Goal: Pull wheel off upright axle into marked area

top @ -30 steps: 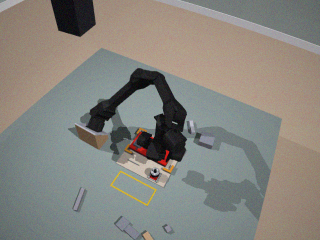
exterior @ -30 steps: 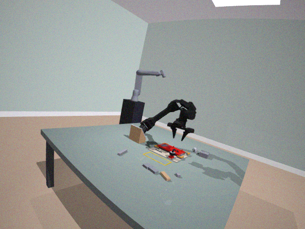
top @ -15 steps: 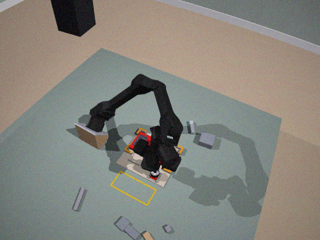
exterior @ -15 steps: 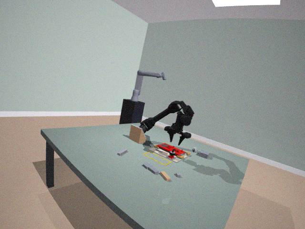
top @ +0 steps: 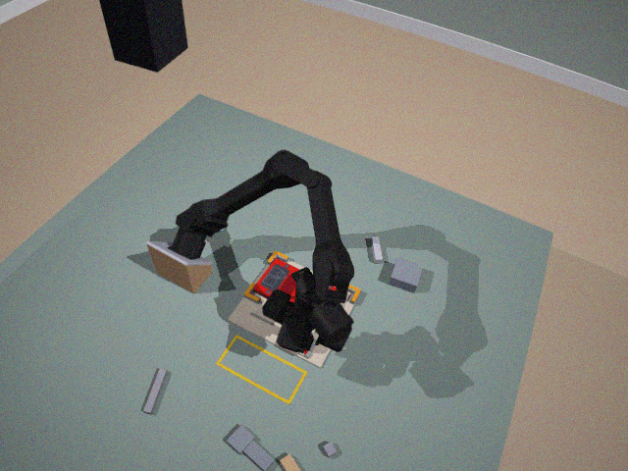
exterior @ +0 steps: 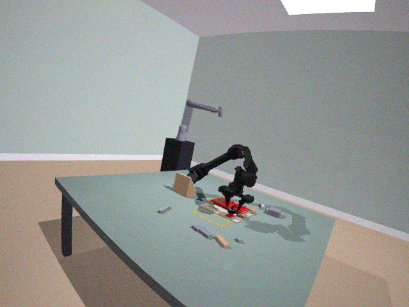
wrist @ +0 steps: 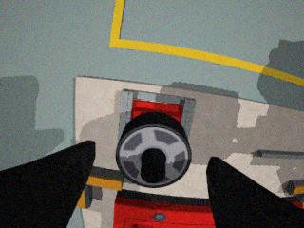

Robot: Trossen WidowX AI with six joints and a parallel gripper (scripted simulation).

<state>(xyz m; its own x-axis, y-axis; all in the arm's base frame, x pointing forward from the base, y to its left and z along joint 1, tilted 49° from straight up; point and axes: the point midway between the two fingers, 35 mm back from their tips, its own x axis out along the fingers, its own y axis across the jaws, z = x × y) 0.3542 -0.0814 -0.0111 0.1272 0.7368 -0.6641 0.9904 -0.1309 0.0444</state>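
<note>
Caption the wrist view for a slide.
Open gripper poised above the wheel, still seated on its axle, with the yellow marked area just beyond.
</note>
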